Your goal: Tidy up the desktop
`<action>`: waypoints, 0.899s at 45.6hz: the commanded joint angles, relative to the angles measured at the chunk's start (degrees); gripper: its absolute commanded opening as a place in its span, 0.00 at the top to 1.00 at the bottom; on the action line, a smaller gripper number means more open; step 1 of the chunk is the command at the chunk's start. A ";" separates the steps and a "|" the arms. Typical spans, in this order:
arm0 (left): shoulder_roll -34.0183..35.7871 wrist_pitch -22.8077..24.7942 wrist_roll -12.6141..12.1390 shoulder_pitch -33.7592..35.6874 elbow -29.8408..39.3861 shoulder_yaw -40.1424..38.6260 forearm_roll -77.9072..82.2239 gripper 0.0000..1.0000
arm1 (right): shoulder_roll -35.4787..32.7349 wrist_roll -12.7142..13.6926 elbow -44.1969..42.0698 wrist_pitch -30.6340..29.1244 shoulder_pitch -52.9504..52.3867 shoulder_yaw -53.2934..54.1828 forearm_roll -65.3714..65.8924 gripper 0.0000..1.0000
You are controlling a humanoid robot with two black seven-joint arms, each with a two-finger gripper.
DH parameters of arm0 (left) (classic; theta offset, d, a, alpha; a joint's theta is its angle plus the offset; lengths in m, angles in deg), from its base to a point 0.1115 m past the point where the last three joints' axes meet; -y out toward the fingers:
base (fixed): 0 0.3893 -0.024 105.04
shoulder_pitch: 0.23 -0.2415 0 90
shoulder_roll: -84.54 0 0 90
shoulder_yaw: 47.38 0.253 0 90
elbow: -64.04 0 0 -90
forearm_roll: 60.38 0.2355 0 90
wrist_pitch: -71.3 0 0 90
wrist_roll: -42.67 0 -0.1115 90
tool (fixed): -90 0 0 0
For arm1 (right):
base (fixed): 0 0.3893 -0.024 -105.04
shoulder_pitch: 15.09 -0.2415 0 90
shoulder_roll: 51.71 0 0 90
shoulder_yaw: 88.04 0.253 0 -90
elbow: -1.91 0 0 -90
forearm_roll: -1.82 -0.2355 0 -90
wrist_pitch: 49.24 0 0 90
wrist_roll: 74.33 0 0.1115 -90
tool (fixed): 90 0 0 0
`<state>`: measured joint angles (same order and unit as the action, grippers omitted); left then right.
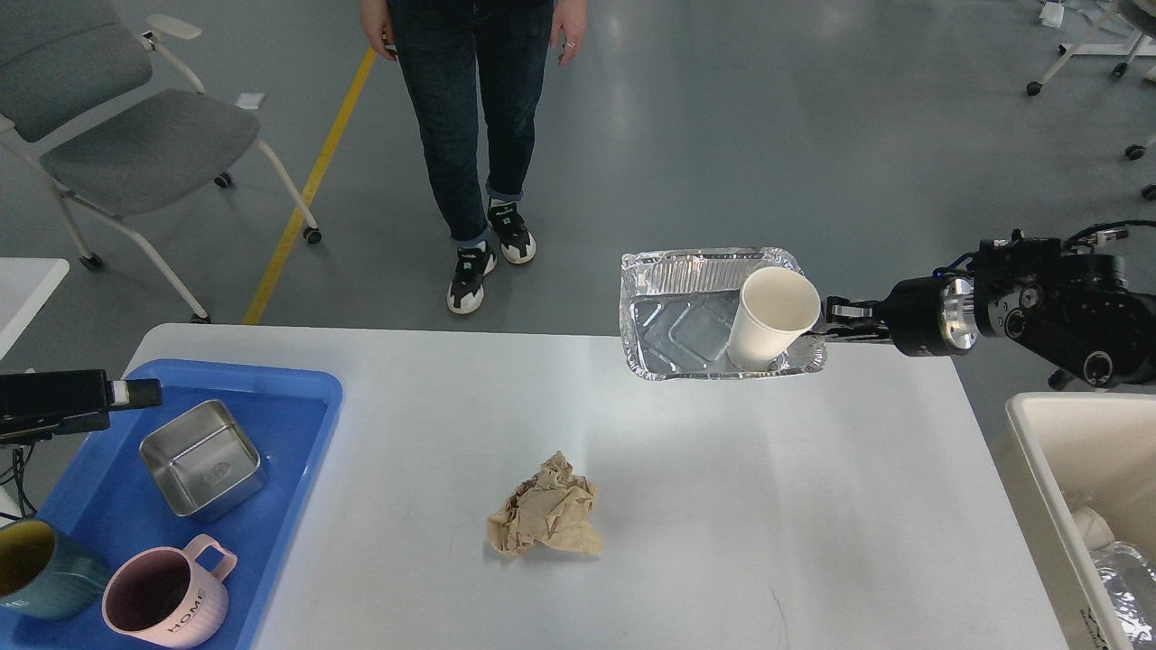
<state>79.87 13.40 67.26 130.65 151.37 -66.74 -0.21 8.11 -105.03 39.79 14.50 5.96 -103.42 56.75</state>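
Note:
The white desktop [722,506] fills the lower view. My right gripper [824,322] comes in from the right and is shut on the right rim of a foil tray [686,316]. It holds the tray in the air over the desktop's far edge. A white paper cup [769,318] stands tilted inside the tray. A crumpled brown paper [546,519] lies in the middle of the desktop. My left gripper [135,393] hovers at the far left over the blue tray [298,424]; its fingers cannot be told apart.
The blue tray holds a steel box [203,459], a pink mug [167,600] and a teal mug [41,569]. A cream-white bin [1039,469] with foil inside stands at the right edge. A person [479,135] stands beyond the desktop, a chair [135,135] at far left.

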 commanded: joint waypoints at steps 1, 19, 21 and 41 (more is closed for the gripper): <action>-4.80 2.25 -9.27 0.95 -0.94 -0.77 -0.32 0.03 | -0.06 0.02 0.01 -0.02 0.05 0.00 0.00 1.00; -41.18 11.57 -18.43 10.45 -22.02 0.02 3.90 0.02 | -0.14 -0.06 0.01 0.07 0.22 0.09 0.00 1.00; -44.61 12.37 -18.61 10.54 -24.40 0.11 3.98 0.02 | -0.05 -0.06 -0.08 0.07 0.31 0.00 0.00 1.00; -64.31 13.07 -25.90 11.50 -31.87 3.62 3.98 0.02 | 2.67 0.02 -0.78 0.07 3.30 -0.79 0.18 1.00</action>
<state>19.66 26.46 41.50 141.71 121.75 -63.80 3.78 10.09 -105.05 39.06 14.55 8.69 -104.19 56.89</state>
